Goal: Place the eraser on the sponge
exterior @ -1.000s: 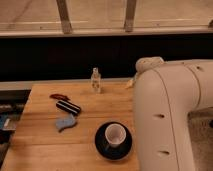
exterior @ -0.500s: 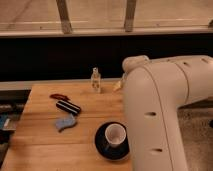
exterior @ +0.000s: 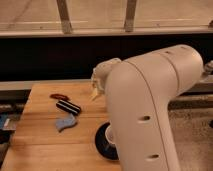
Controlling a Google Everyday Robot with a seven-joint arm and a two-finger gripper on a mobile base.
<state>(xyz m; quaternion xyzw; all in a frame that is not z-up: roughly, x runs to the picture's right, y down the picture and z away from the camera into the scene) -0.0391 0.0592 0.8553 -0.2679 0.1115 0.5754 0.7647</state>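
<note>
The eraser [exterior: 68, 106] is marked black with thin light stripes, the sponge [exterior: 65, 123] is plain light blue, and the thin object [exterior: 59, 96] behind them is red-brown. The worktop [exterior: 35, 145] is shown in pale honey wood. A white cup [exterior: 109, 137] is carried on a black saucer [exterior: 101, 142]. The arm [exterior: 150, 100] is coloured cream-white; the gripper [exterior: 96, 91], over the worktop's far side just right of the eraser, is tinted pale beige.
</note>
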